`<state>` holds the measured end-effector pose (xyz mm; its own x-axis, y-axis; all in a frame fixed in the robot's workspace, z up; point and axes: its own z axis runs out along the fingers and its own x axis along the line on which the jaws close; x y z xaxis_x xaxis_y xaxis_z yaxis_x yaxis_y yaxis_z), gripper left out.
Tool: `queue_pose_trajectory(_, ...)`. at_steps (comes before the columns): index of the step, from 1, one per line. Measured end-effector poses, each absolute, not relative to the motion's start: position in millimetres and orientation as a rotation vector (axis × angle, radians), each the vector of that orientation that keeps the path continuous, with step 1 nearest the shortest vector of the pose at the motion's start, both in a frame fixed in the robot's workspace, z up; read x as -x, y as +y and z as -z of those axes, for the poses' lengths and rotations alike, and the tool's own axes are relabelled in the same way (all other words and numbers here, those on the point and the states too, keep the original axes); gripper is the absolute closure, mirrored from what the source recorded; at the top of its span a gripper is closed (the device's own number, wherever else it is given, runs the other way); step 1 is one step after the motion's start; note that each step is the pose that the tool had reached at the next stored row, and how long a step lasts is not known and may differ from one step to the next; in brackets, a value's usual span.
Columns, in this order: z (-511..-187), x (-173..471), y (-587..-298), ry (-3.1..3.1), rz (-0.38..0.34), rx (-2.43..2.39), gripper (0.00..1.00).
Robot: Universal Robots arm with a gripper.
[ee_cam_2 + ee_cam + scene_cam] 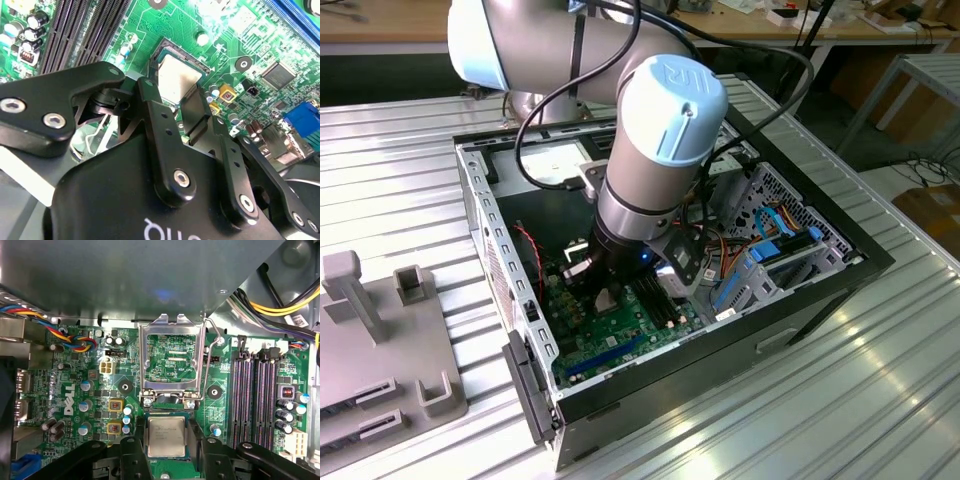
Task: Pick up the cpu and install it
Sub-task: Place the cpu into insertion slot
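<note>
The cpu, a small pale silvery square, sits over the black socket on the green motherboard. A strip of socket contacts shows past one edge of the chip. My gripper has its black fingers close on two opposite sides of the chip, shut on it. In the second wrist view the cpu lies between the fingers with the socket just beyond it. The silver load frame stands flipped open beside the socket. In the exterior view the gripper is down inside the computer case.
The open computer case stands on a ribbed metal table. Black memory slots run beside the socket. Coloured cables and a blue-cabled drive bay crowd the board. A grey fixture stands at the exterior view's left.
</note>
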<state>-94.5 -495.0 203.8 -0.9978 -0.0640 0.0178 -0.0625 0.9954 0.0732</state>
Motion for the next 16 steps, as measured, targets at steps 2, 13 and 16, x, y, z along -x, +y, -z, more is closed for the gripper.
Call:
queue_pose_trajectory(2, -204.6, 94.6, -495.0, -3.118, 0.113, -0.099, 0.56)
queue_pose_trajectory(13, -204.7, 98.8, -497.3, -3.118, 0.115, -0.098, 0.56)
queue_pose_trajectory(16, -204.5, 98.7, -497.4, -3.121, 0.115, -0.031, 0.56)
